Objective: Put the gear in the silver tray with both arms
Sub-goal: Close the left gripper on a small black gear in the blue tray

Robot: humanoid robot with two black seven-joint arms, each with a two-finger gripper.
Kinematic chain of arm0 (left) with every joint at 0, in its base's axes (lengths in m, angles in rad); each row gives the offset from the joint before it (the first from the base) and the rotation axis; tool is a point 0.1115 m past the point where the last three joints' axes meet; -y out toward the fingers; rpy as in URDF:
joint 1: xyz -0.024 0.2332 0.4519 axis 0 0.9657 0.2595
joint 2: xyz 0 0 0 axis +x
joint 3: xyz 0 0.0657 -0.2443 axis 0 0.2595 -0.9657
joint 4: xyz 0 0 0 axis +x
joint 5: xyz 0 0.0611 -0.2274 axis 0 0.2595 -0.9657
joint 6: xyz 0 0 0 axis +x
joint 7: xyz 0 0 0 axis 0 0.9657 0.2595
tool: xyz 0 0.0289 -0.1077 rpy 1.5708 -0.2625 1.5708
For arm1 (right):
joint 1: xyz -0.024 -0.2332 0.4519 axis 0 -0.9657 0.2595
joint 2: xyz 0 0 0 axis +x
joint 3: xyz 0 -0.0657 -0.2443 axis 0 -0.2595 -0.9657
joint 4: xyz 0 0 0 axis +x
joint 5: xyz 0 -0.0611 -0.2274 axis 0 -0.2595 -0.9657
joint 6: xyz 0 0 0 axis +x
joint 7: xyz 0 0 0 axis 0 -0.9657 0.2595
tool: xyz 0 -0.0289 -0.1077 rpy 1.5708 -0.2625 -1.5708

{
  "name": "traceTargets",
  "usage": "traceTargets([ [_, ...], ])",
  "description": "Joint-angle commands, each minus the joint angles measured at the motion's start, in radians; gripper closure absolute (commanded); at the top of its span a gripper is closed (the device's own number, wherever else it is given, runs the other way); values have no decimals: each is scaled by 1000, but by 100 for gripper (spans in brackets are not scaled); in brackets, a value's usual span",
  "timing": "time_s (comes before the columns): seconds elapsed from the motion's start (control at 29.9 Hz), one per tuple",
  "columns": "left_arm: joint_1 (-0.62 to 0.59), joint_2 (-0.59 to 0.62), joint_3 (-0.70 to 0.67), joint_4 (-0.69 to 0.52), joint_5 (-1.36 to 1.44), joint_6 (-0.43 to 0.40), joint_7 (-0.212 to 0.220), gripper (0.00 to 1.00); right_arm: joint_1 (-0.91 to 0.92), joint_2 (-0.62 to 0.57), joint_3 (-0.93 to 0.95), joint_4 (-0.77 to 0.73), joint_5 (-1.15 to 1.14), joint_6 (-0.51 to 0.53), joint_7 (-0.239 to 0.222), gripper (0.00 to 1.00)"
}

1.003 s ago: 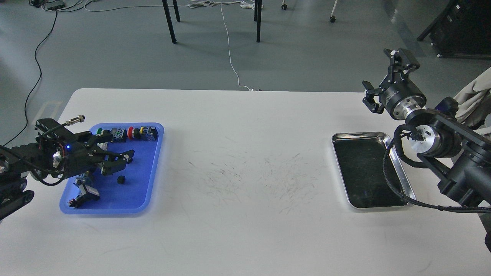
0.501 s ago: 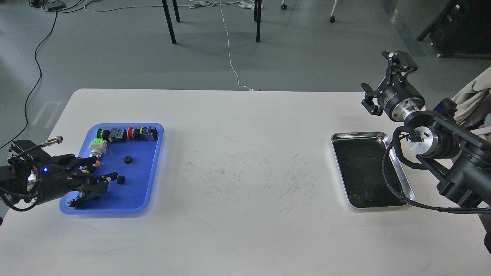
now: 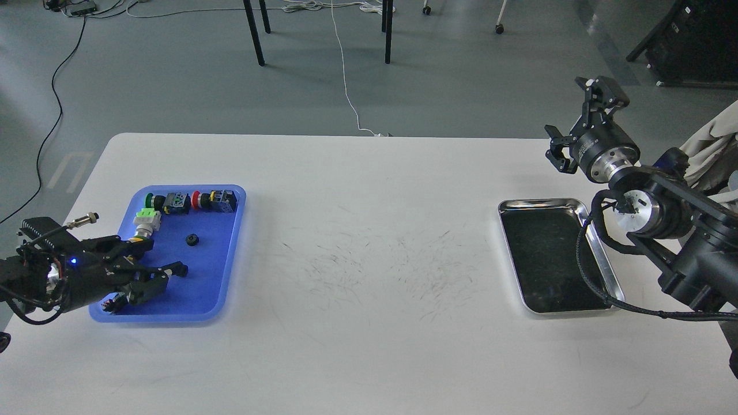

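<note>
— Where's the silver tray [image 3: 599, 258]?

— On the white table [image 3: 369, 230], far over on the side away from the blue tray [image 3: 216, 271]. Its dark bottom has nothing in it. A black cable [image 3: 582, 271] from the right arm [image 3: 674, 230] loops across its outer long rim.

— And the gear?

— Well apart from the silver tray, inside the blue tray. I see one small black round piece [image 3: 192, 240] lying loose on the blue floor, about mid-tray. A second small dark part sits right at a fingertip of the left gripper [image 3: 164, 275]; I can't tell from here which one counts as the gear.

— Is the left gripper holding it?

— The lower finger reaches out over the blue tray's floor and ends at that dark bit, with the upper finger apart from it, up by the white-and-green part. They aren't pinching it.

— What else is in the blue tray?

— A row along its far edge: a green-capped button [image 3: 151, 200], a red-capped one [image 3: 197, 199], and black switch blocks [image 3: 225, 200]. A white-and-green part [image 3: 146, 219] lies below the green button, near the left gripper.

— The right gripper [image 3: 579, 129]?

— Raised clear of the table, beyond the silver tray's far end, well away from the blue tray. Its jaws are spread wide, nothing between them.
</note>
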Motion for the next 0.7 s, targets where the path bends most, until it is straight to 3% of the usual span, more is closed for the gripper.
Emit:
traceTargets([
  [0.0, -2, -1, 0, -1, 1, 20, 0, 26, 0, 3, 0, -1, 0, 0, 0, 1],
  [0.2, -2, -1, 8, -1, -2, 26, 0, 33, 0, 6, 0, -1, 0, 0, 0, 1],
  [0.67, 21, -14, 26, -52, 22, 27, 0, 33, -2, 4, -1, -1, -2, 0, 0, 1],
])
